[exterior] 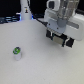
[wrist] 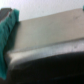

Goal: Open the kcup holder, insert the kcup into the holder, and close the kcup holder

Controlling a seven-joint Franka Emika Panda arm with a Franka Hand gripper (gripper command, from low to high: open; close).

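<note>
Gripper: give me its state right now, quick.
Gripper: cannot be told whether open or closed; it is down at the kcup holder, too blurred to judge. It is not holding the kcup, which stands alone on the table.

Lab-like bare white tabletop

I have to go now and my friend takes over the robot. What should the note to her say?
Gripper: up at the kcup holder, at the exterior view's right. The pictures are too blurry to tell if it is open or shut, or if it touches the holder.
Kcup: standing on the white table, toward the exterior view's left, well apart from the holder. Nothing is holding it.
Wrist view: only a blurred close-up of a dark edge, a pale surface and teal at both sides.
Done: nothing that shows for sure; I can't tell if the holder is open.
Left: open the holder if needed, put the kcup in, close it.
</note>
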